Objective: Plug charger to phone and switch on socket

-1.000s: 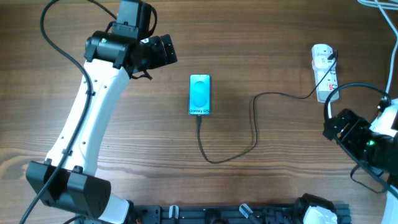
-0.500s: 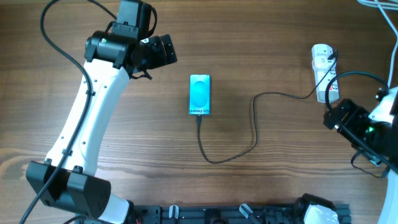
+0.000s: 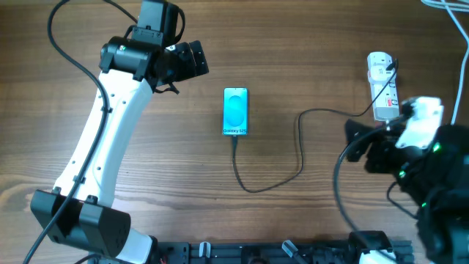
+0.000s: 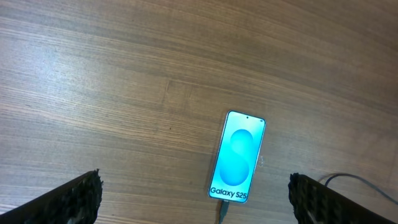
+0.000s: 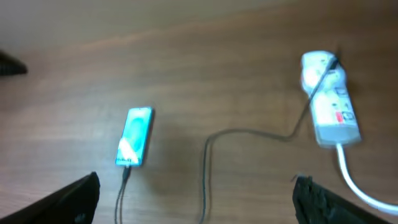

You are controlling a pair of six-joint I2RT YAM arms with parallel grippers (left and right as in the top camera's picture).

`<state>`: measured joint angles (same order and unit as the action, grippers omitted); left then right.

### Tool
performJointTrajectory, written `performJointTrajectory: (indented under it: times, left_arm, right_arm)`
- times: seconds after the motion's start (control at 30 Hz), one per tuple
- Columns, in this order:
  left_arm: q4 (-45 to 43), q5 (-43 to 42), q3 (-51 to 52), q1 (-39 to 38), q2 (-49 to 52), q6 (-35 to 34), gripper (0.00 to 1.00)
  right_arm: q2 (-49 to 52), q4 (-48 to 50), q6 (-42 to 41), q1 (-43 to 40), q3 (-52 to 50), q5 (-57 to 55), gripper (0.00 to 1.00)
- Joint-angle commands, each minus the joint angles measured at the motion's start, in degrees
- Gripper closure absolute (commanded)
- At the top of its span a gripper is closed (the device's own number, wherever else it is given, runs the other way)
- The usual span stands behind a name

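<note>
Left arm: the base sits at the near-left corner of the bench (image 3: 308, 51). The white link rises diagonally away from it, and the dark wrist bends toward the middle. The left pincer (image 3: 193, 61) is held above bare wood, up and to the left of the phone (image 3: 235, 111). Its fingers (image 4: 78, 196) stand fully apart and grip nothing.

Right arm: it reaches in from the near-right corner with the wrist turned toward the bench centre. The right pincer (image 3: 356, 144) is just right of the cable loop and near the socket (image 3: 379, 79). It is spread wide and empty, and both fingers (image 5: 323, 199) show at the lower corners of its own view.

Phone: it lies flat near the bench centre, screen up and cyan, with the lettered short edge toward the robot.

Charger (image 3: 300, 150): the thin black cable meets the phone's lettered edge. It loops toward the near side, climbs, then runs right to the socket, where its black plug (image 5: 333, 61) sits at the far end. I cannot tell whether the connector is fully seated.

Socket: it lies at the far right of the bench. A red mark (image 5: 339, 117) shows on its near half, and a thick white cord (image 5: 357, 186) leaves the near end. The switch position is unreadable.
</note>
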<state>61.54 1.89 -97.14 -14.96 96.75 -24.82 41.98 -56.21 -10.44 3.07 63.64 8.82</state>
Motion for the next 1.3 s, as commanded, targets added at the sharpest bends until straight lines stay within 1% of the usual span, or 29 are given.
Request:
performJointTrajectory:
  times: [0.0, 0.13, 0.3, 0.47, 0.63, 0.77, 0.9, 0.97, 1.27]
  left_arm:
    - [0.04, 0.76, -0.37, 0.09, 0.0, -0.96, 0.0]
    - [0.04, 0.76, -0.37, 0.09, 0.0, -0.96, 0.0]
    - [0.04, 0.76, -0.37, 0.09, 0.0, -0.96, 0.0]
    - [0.04, 0.76, -0.37, 0.09, 0.0, -0.96, 0.0]
    - [0.04, 0.76, -0.37, 0.09, 0.0, -0.96, 0.0]
    - [0.04, 0.76, -0.37, 0.09, 0.0, -0.96, 0.0]
    - [0.04, 0.76, -0.37, 0.09, 0.0, -0.96, 0.0]
    - [0.04, 0.76, -0.37, 0.09, 0.0, -0.96, 0.0]
    - [0.04, 0.76, -0.37, 0.09, 0.0, -0.96, 0.0]
  right_arm:
    - [-5.07, 6.05, 2.82, 1.2, -9.05, 0.31, 0.0]
    - [-12.0, 16.15, 2.84, 1.2, -20.24, 0.31, 0.0]
    - [-19.91, 27.5, 2.78, 1.2, -31.58, 0.33, 0.0]
    - [-27.15, 36.83, 2.97, 1.14, -40.83, 0.31, 0.0]
    - [-31.85, 45.77, 2.95, 1.14, -48.19, 0.28, 0.0]
    - [-35.52, 49.48, 2.91, 1.03, -52.28, 0.26, 0.0]
    - [-38.75, 50.16, 2.75, 0.83, -54.95, 0.26, 0.0]
    - [-39.91, 52.0, 2.89, 0.68, -56.52, 0.04, 0.0]
    - [-41.79, 60.28, 2.71, -2.23, -61.02, 0.07, 0.0]
